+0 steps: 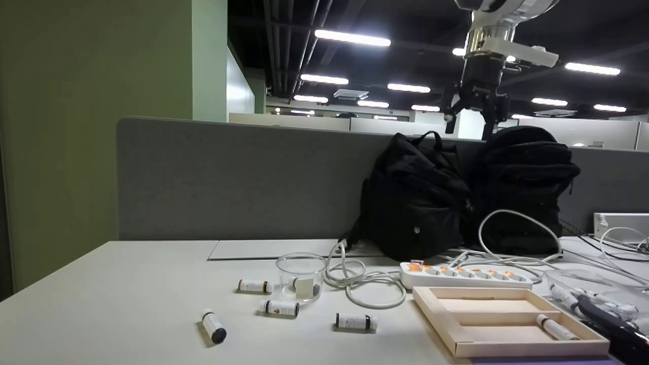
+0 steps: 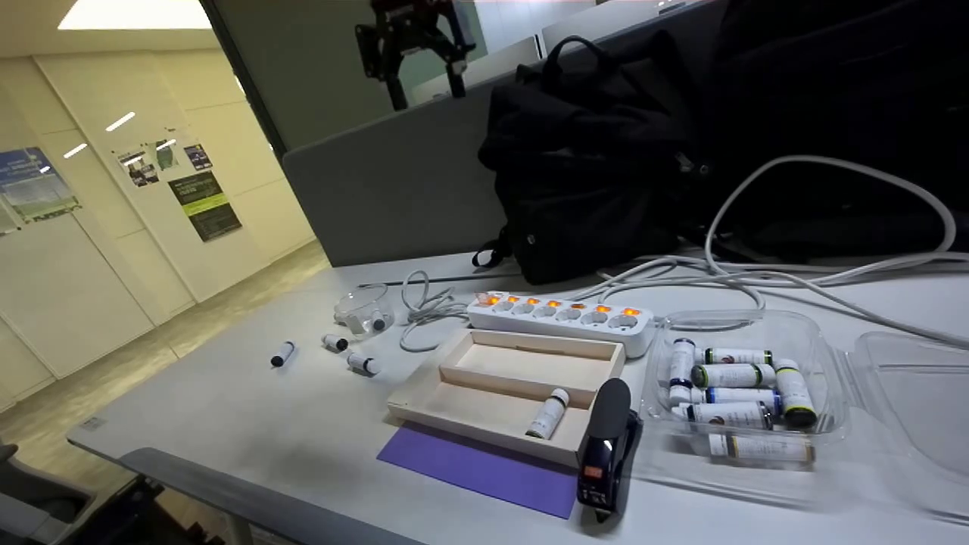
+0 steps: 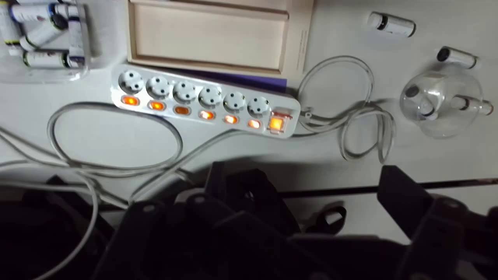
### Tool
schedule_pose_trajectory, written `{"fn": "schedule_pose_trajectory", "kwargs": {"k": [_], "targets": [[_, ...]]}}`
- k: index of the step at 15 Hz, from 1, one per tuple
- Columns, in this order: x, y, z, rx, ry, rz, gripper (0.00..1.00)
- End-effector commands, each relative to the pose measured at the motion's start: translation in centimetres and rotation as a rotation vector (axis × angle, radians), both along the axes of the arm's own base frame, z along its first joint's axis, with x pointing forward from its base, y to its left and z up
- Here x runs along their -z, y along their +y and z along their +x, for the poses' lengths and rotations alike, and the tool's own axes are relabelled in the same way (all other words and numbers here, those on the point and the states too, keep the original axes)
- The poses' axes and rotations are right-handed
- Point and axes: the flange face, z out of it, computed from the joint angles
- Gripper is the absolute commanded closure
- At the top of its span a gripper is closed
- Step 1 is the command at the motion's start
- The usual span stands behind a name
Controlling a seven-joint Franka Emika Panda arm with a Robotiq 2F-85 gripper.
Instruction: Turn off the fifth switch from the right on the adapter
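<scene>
Jaws gape; the adapter [image 3: 204, 105] shows one seemingly unlit switch [image 3: 181, 110].

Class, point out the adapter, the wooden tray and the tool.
Adapter [image 3: 197, 103]: wrist view, white casing near its middle.
Wooden tray [image 2: 515, 383]: an exterior view, divider between its compartments.
Tool [image 2: 428, 97]: an exterior view, gap midway between its fingertips.

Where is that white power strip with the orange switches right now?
In an exterior view, right of centre, the power strip lies on the desk, between the wooden tray in front and the black backpacks behind.
</scene>
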Motion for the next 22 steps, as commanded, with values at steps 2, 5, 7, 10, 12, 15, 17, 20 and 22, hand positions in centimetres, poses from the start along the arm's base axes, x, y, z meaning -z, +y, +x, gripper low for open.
{"fn": "schedule_pose_trajectory", "kwargs": {"k": [2, 5, 7, 10, 12, 15, 17, 20, 22], "targets": [[1.1, -1.1, 1.7, 0.011, 0.059, 0.008, 0.00], [0.9, -0.6, 2.4, 0.008, 0.068, 0.009, 0.00], [1.4, -0.8, 3.1, 0.021, 0.037, 0.003, 0.00], [4.8, -2.0, 5.3, 0.078, -0.027, 0.023, 0.27], [8.3, -3.0, 6.3, 0.118, -0.040, 0.046, 0.40], [14.0, -3.8, 6.6, 0.168, 0.017, 0.081, 0.63], [17.1, -4.2, 6.6, 0.172, 0.031, 0.078, 0.75], [20.4, -4.2, 6.5, 0.171, 0.047, 0.071, 0.95], [21.7, -4.2, 6.4, 0.168, 0.049, 0.061, 1.00]]}}
